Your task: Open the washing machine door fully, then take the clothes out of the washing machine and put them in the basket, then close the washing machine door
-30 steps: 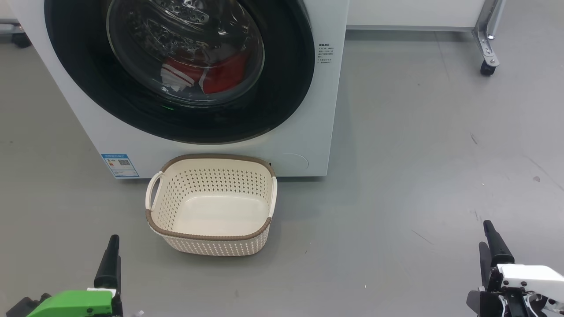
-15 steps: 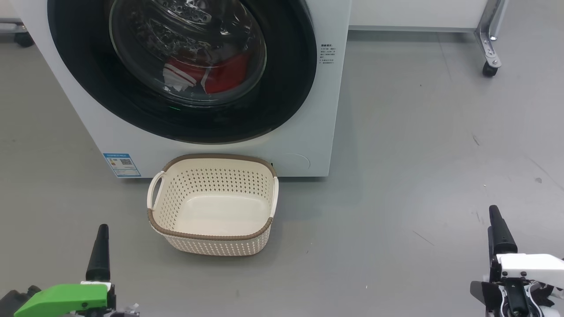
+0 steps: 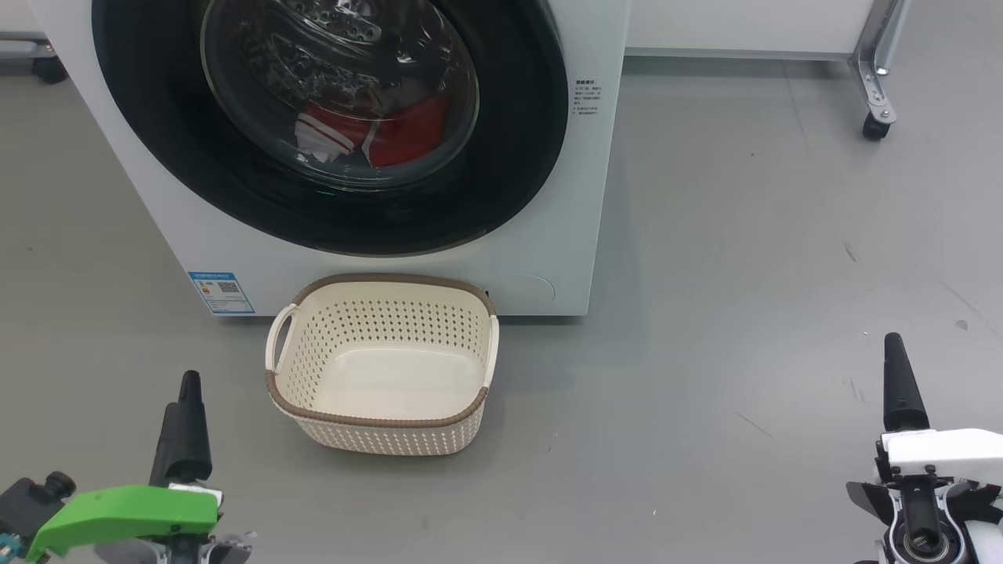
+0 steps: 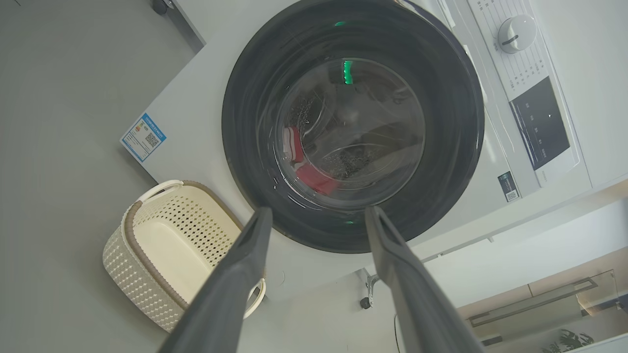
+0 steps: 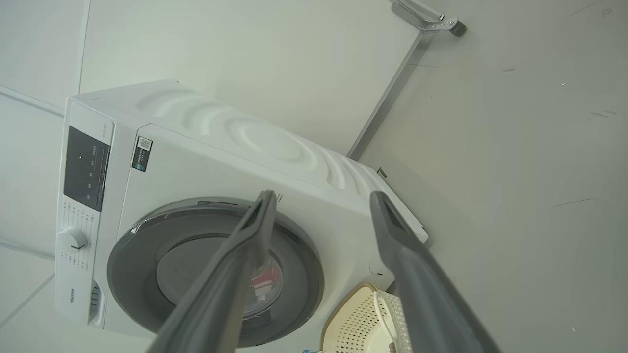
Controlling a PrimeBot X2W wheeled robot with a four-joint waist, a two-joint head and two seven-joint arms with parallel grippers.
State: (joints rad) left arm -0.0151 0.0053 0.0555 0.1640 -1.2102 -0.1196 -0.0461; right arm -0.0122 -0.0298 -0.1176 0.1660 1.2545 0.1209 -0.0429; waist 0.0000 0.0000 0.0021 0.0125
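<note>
Sitting before the glossy round door (image 3: 337,70), a perforated cream basket (image 3: 384,323).

Left pincer: the left pincer (image 4: 319,211) has two long dark grey tapered fingers (image 4: 230,289) spread wide, with nothing gripped between them.
Left wrist: a bright green plastic cover (image 3: 125,507) sits at the lower left of the head view. One dark finger rises almost upright from it.
Right pincer: the right pincer (image 5: 323,194) has the same long dark grey fingers (image 5: 417,274), jaws equally wide and holding nothing.
Right wrist: a white plastic housing (image 3: 944,446) sits at the lower right of the head view. One dark finger points up from it.
Arms: both are low and well apart.
</note>
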